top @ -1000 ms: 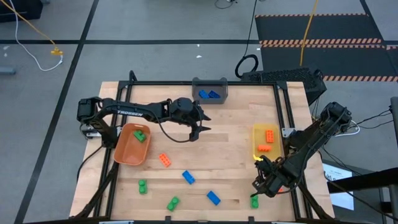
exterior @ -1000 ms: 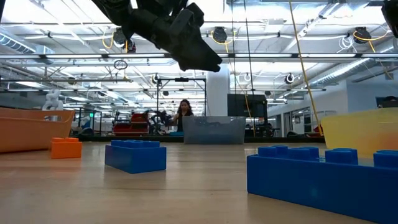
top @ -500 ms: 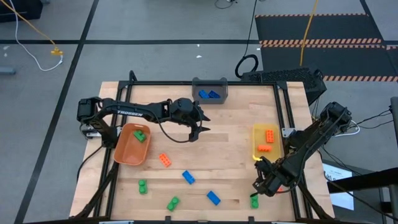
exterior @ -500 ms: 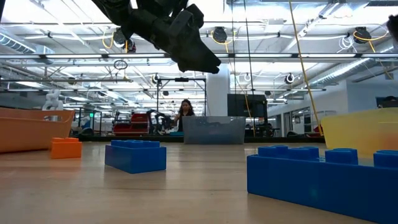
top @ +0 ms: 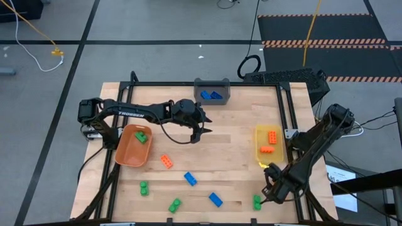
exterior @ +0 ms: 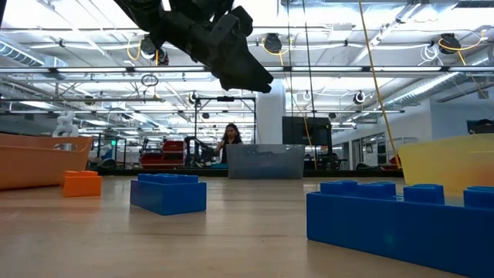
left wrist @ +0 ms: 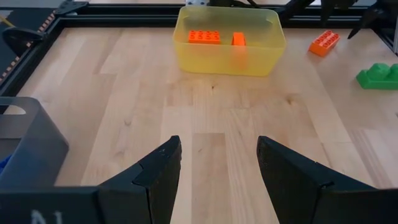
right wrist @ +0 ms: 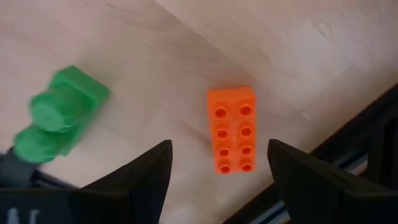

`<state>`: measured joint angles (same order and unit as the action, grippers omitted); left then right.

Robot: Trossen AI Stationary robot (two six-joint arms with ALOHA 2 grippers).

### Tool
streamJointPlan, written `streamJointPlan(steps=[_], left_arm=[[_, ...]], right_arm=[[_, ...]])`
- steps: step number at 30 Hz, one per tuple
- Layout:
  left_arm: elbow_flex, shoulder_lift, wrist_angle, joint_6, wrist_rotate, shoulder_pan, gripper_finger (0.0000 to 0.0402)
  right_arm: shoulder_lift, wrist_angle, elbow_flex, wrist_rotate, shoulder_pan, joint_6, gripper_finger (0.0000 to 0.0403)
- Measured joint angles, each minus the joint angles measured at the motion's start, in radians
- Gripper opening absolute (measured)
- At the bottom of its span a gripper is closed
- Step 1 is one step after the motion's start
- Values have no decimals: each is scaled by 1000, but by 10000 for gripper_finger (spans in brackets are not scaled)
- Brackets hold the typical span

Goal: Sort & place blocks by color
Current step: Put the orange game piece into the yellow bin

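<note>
The right end effector (right wrist: 217, 165) is hovering open and empty over an orange block (right wrist: 231, 129) at the surface's near right corner, the block's long axis running between its fingers; the left end effector (top: 196, 134) is waiting open, mid-surface.

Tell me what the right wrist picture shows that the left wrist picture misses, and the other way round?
Only the right wrist view shows the orange block up close, between the right end effector's open fingers.

Only the left wrist view shows the yellow bin holding orange pieces, a corner of the grey bin, and the left end effector, open with nothing between its fingers.

Both show the wooden table and, probably, the same orange and green blocks.
</note>
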<state>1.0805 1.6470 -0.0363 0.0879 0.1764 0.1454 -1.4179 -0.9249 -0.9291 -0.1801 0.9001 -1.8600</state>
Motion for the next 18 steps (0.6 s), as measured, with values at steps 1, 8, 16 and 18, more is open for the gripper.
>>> streamJointPlan(steps=[1, 8, 16, 18], left_arm=[[0, 0, 1, 0, 0, -2, 209], [0, 0, 1, 4, 0, -4, 209], [0, 0, 1, 9, -1, -4, 209], [0, 0, 2, 8, -1, -4, 209]], right_arm=[[-12, 4, 0, -5, 6, -1, 254], [-107, 58, 0, -55, 12, 37, 254], [-124, 46, 0, -59, 40, 17, 254], [-123, 42, 0, -58, 53, -3, 254]])
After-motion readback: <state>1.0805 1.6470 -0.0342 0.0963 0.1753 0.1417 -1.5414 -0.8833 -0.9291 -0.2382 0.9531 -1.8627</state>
